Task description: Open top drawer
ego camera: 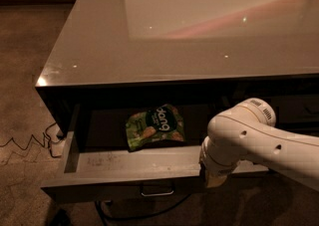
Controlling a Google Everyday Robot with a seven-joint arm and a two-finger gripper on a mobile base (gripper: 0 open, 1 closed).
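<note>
Camera view: your gripper (212, 179), jaws hidden so you cannot tell, sits at 5 o'clock by the top drawer (124, 163), open at 6 o'clock; it seems hard and heavy, so pull its handle (157, 190).

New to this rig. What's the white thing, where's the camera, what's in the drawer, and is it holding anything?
The white jointed thing is the robot's single arm. It sits on a mobile base that is out of shot. There is only one camera view. It looks down at the front of a low cabinet with a glossy grey top, and where the camera is mounted is not on record. The top drawer stands pulled out, and a green snack bag lies inside it. The gripper is at the arm's end, down at the drawer's front edge, to the right of the small bar handle. The wrist mostly hides it, so I cannot tell whether it grips anything. A cable runs across the carpet on the left.
</note>
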